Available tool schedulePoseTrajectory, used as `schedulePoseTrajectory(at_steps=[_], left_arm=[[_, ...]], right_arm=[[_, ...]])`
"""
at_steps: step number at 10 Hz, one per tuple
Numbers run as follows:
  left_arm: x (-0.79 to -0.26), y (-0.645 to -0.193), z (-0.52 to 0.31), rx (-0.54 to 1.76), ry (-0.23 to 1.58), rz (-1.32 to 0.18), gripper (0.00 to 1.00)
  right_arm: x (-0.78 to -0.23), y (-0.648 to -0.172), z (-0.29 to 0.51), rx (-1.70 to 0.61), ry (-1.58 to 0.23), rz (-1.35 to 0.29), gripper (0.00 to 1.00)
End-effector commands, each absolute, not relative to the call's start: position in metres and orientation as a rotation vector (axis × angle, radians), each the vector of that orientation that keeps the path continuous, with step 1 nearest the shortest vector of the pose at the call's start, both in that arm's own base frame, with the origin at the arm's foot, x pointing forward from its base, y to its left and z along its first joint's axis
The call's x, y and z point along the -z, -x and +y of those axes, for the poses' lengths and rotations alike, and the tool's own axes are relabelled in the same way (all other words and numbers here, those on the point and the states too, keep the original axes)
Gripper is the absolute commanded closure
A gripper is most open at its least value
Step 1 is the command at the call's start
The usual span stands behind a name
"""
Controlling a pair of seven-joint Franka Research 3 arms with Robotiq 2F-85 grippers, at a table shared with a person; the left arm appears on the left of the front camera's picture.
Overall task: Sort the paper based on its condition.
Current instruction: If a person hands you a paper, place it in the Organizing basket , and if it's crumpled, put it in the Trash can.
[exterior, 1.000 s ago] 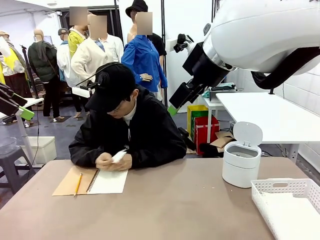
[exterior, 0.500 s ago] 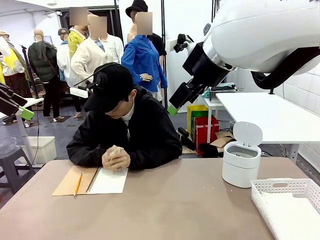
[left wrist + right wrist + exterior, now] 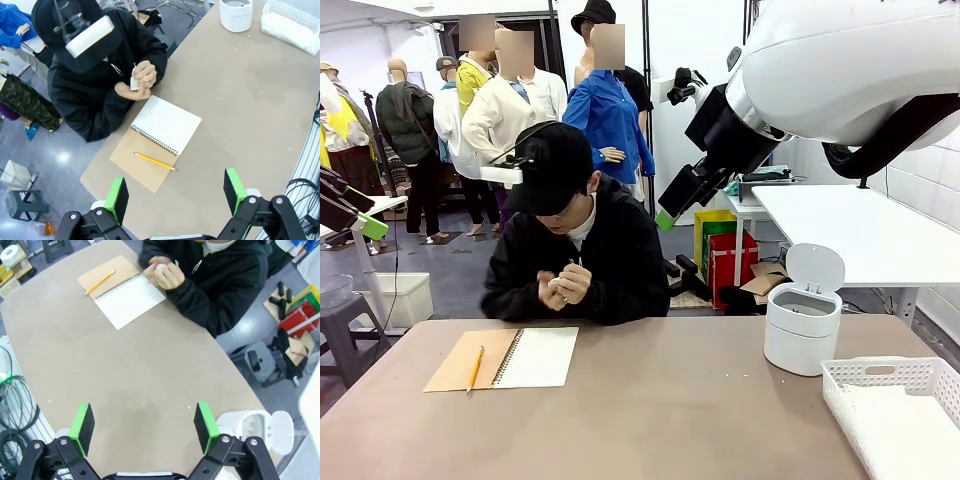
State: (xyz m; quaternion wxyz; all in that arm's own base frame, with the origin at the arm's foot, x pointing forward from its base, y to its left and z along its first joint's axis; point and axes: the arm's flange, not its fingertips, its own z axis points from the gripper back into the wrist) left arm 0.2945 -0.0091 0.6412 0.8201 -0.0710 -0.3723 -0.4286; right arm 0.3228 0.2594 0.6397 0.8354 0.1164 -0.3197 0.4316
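The person at the far side holds a small white paper (image 3: 134, 83) wad between both hands (image 3: 563, 285) at chest height, above the table edge; in the right wrist view the paper (image 3: 160, 267) peeks out of the fists. My left gripper (image 3: 175, 190) hangs open high over the table's left end, looking down on the notebook. High over the table's middle, my right gripper (image 3: 144, 416) is open too, with nothing between its green pads. From the front, the right gripper (image 3: 670, 212) is raised to the right of the person, and the left gripper (image 3: 365, 222) sits at the left edge.
An open spiral notebook (image 3: 535, 357) with a brown cover lies in front of the person, a yellow pencil (image 3: 476, 367) on the cover. A white lidded bin (image 3: 804, 330), lid up, stands at the right. A white basket (image 3: 895, 375) sits at the near right corner.
The person has lifted both hands off the notebook up to the chest, squeezing the paper into a wad, and sat more upright. Neither arm has moved.
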Motion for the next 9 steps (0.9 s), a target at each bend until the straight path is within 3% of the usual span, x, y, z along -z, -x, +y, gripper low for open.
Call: schedulePoseTrajectory(at_steps=[1, 9], left_arm=[[-0.6419, -0.2954, -0.0080, 0.906, 0.146, -0.803, 0.00], [-0.6419, -0.2954, -0.0080, 0.906, 0.146, -0.803, 0.00]], right_arm=[[-0.6398, -0.3223, 0.2597, -0.914, -0.248, -0.677, 0.00], [-0.6398, -0.3223, 0.2597, -0.914, -0.248, -0.677, 0.00]])
